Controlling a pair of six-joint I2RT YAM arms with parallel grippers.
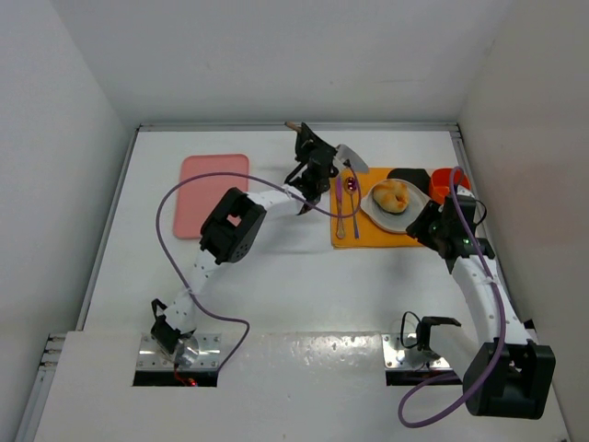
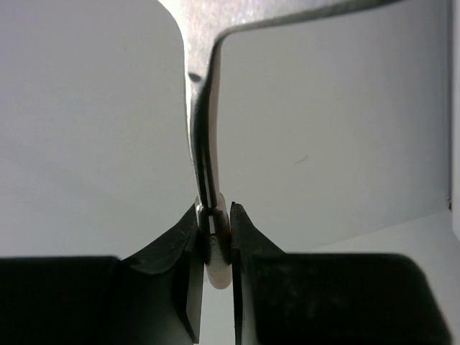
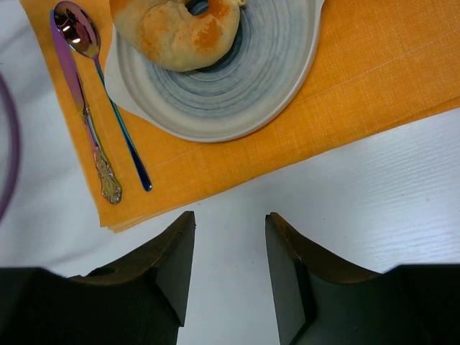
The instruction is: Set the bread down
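The bread (image 3: 180, 32) sits on the white plate (image 3: 280, 79), straight ahead of the right gripper (image 3: 230, 223) and a bit to its left. The plate rests on an orange mat (image 3: 374, 86), and a shiny purple spoon (image 3: 75, 25) lies on the mat, further to the left of this gripper. The right gripper's two fingers stand partly apart with nothing between them, just bare white table (image 3: 374, 208) below. So I think the bread is already placed, and this hand has nothing left to carry. The left gripper (image 2: 214, 223) is closed tight on the thin handle of a silver utensil (image 2: 201, 108), which sticks up from its fingers; it may be a knife, but I cannot tell. From above, that gripper hangs near the far left corner of the mat. Next, I think the right gripper should back off without bumping the plate.
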